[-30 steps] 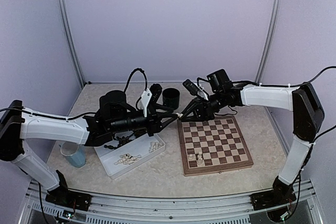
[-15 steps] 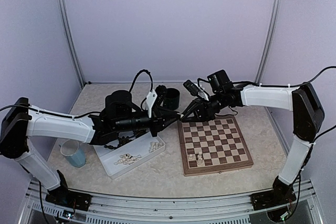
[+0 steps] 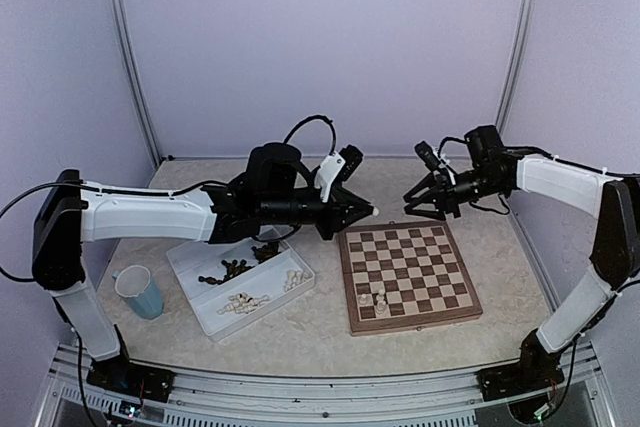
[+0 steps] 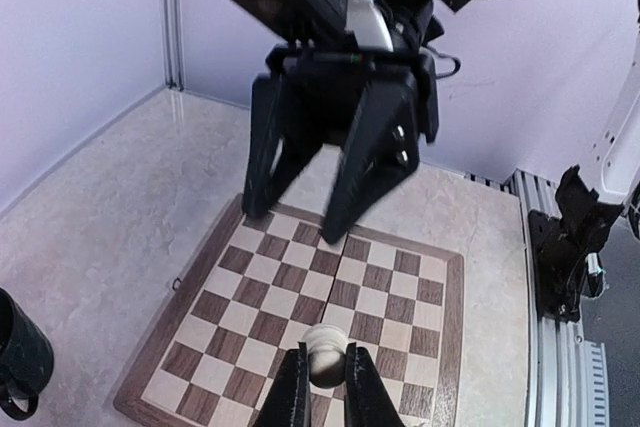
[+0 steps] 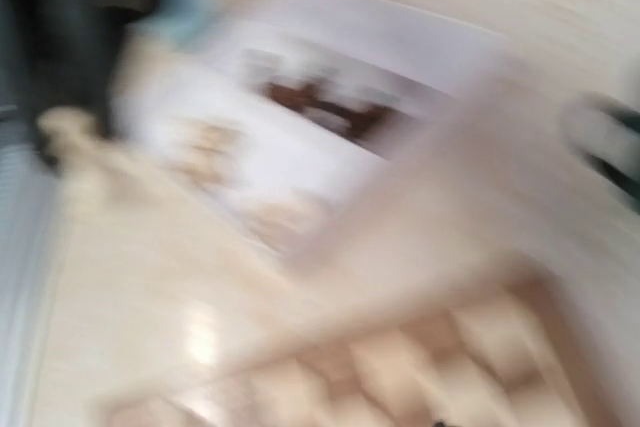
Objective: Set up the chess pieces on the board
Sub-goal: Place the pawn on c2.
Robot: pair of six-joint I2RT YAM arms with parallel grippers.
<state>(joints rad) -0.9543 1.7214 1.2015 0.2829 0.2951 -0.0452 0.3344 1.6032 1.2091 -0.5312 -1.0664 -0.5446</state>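
Note:
My left gripper (image 4: 325,387) is shut on a small cream chess piece (image 4: 325,352), held in the air above the board (image 4: 400,267). From above, the piece (image 3: 372,212) and the left gripper (image 3: 366,213) hang over the far left corner of the board (image 3: 452,315). My right gripper (image 3: 424,211) hovers over the board's far edge, a little to the right of that corner. Its fingers (image 4: 375,157) are spread open and hold nothing. Two cream pieces (image 3: 377,299) stand on the board near its front left. The right wrist view is a blur.
A white divided tray (image 3: 205,312) left of the board holds several dark pieces (image 3: 232,269) and cream pieces (image 3: 245,301). A blue cup (image 3: 140,292) stands at the near left. A black mug (image 4: 20,367) is beside the board's far corner.
My left gripper closed on the cream piece and reached right over the board's far left corner. My right gripper opened and drew back to the right.

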